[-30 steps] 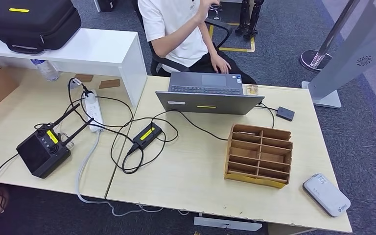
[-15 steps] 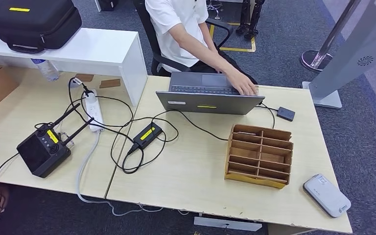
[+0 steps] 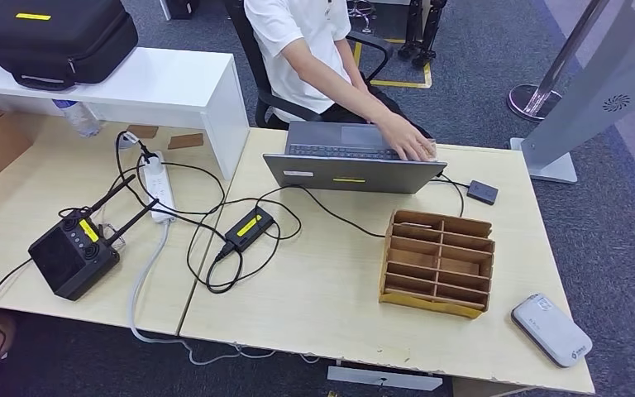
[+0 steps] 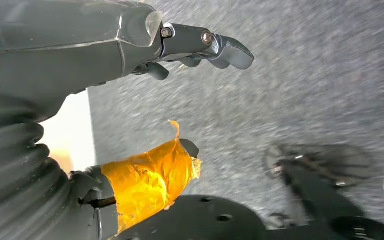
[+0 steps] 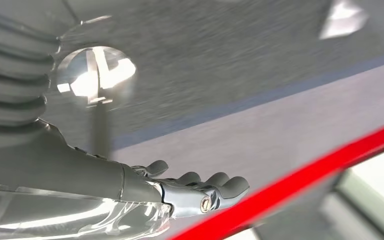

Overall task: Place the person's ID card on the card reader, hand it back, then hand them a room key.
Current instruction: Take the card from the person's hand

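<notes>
- One black carrying case (image 3: 54, 37) lies on the white shelf (image 3: 174, 87) at the far left of the head view.
- One black box with antennas (image 3: 74, 255) stands on the left part of the counter (image 3: 314, 289), and one white power strip (image 3: 159, 186) lies behind it, with black cables running to one black adapter with a yellow label (image 3: 248, 229).
- One grey laptop (image 3: 351, 157) stands open at the far edge of the counter; a person in a white shirt (image 3: 302, 50) sits behind it, with one hand (image 3: 409, 145) on its right corner.
- One wooden card rack (image 3: 438, 261), with two columns of slots, stands on the right part of the counter.
- One small black box (image 3: 481, 192) lies behind the rack.
- One white card reader (image 3: 551, 329) lies at the near right corner, just beside the rack but not touching it.
- The ID card and the room key cannot be made out in any view.
- The left wrist view adds the left hand (image 4: 180, 100) above grey carpet, fingers (image 4: 225, 50) apart from the thumb with orange tape (image 4: 150, 180), holding nothing.
- The right wrist view adds the right hand (image 5: 180, 192), fingers (image 5: 220, 182) stretched out side by side, holding nothing.
</notes>
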